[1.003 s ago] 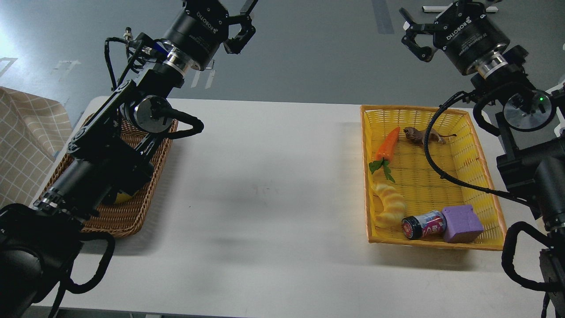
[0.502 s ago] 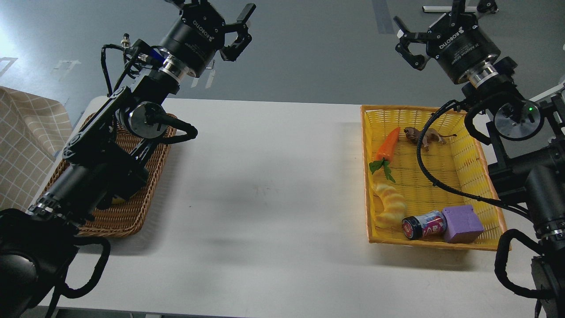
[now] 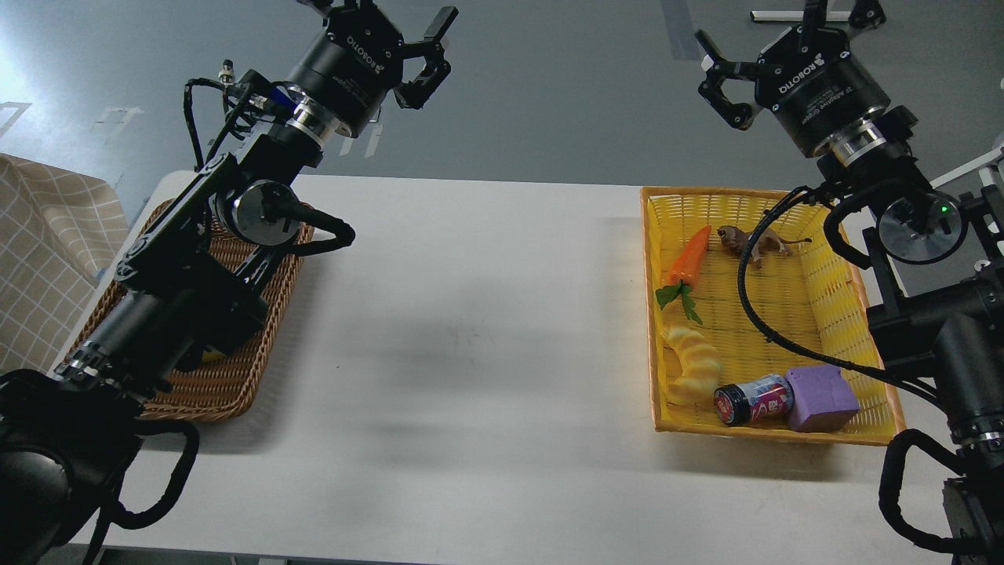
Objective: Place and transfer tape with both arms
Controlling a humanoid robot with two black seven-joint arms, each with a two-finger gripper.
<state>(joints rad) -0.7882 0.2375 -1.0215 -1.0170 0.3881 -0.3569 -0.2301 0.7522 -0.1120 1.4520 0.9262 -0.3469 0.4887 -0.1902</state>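
The tape is mostly hidden: only a sliver of yellow (image 3: 210, 355) shows under my left arm inside the brown wicker basket (image 3: 227, 384) at the table's left, and I cannot tell whether it is the tape. My left gripper (image 3: 384, 12) is raised high above the table's far left edge, fingers spread and empty. My right gripper (image 3: 765, 31) is raised high beyond the yellow basket's far edge, also spread and empty.
A yellow plastic basket (image 3: 847, 314) at the right holds a toy carrot (image 3: 689, 255), a small brown animal figure (image 3: 749, 242), a yellow striped croissant toy (image 3: 690, 365), a small can (image 3: 751, 399) and a purple block (image 3: 822, 398). A checked cloth (image 3: 47, 251) lies at far left.
Both arms shifted slightly: the left arm's elbow eased left and down, and the right gripper moved a little left and down. Both grippers stay open and empty.
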